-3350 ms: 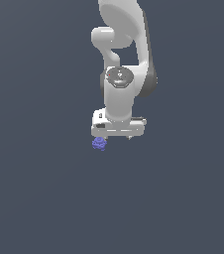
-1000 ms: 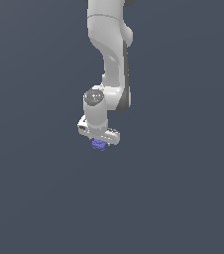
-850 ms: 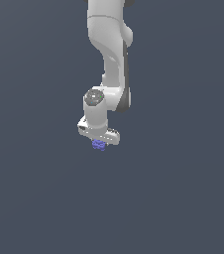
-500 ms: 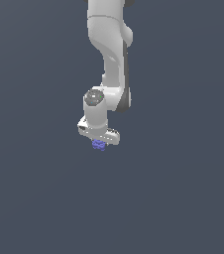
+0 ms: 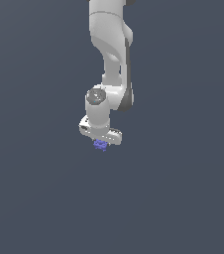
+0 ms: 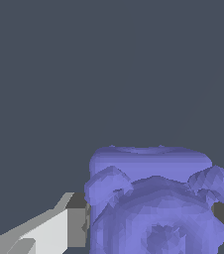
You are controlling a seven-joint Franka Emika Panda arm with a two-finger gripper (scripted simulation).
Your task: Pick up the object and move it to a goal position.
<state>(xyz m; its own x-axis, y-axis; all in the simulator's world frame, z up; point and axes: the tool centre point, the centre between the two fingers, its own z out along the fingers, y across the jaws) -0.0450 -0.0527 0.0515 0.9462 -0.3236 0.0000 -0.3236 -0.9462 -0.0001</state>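
Note:
The object (image 5: 100, 145) is a small, bumpy blue-purple lump hanging just under the white gripper (image 5: 101, 143) in the exterior view. In the wrist view the object (image 6: 153, 203) fills the space between the two fingers (image 6: 77, 227), whose grey pads press against its sides. The gripper is shut on the object. The white arm (image 5: 110, 59) comes down from the top of the exterior view, and most of the fingers are hidden behind the hand there.
Only a plain dark grey background (image 5: 183, 188) surrounds the arm and the object. No other objects, containers or edges show, and no goal marker is visible.
Over the last second the arm, hand and object have moved slightly to the right. Compared with 3.4 s ago, the arm has a different pose, and the hand has moved left onto the object, which sits at nearly the same spot.

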